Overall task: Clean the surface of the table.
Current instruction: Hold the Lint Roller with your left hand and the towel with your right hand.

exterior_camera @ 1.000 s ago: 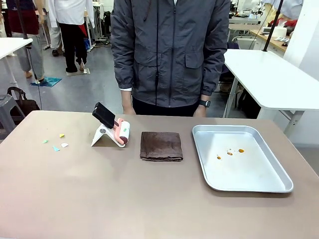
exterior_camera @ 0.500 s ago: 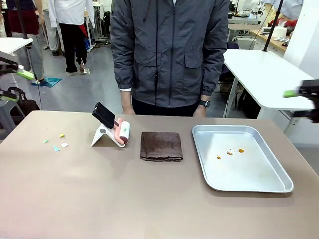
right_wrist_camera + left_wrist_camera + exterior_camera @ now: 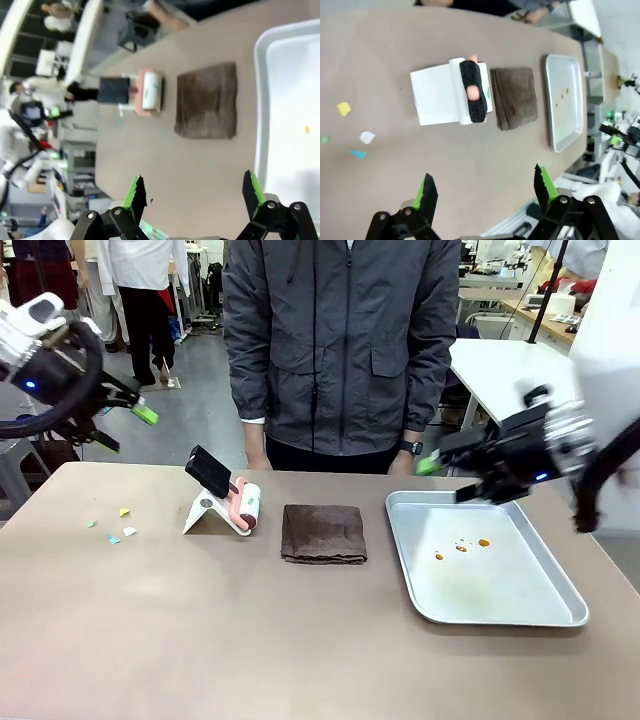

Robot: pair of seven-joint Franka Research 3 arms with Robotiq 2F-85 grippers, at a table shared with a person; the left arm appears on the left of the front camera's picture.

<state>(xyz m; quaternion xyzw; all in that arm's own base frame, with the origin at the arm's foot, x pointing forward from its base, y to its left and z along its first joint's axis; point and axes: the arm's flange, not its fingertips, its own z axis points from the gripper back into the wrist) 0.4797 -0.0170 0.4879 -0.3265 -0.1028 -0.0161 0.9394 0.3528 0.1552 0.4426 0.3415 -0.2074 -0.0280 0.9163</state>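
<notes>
Table [image 3: 300, 660] holds paper scraps [image 3: 129, 531]; left gripper [image 3: 128, 430] and right gripper [image 3: 448, 480] hang open, empty. Risk: hasty sweep scatters scraps.

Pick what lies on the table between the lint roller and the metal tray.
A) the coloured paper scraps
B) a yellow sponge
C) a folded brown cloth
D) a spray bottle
C: the folded brown cloth lies flat on the table, with the lint roller on its left and the silver tray on its right.
</notes>
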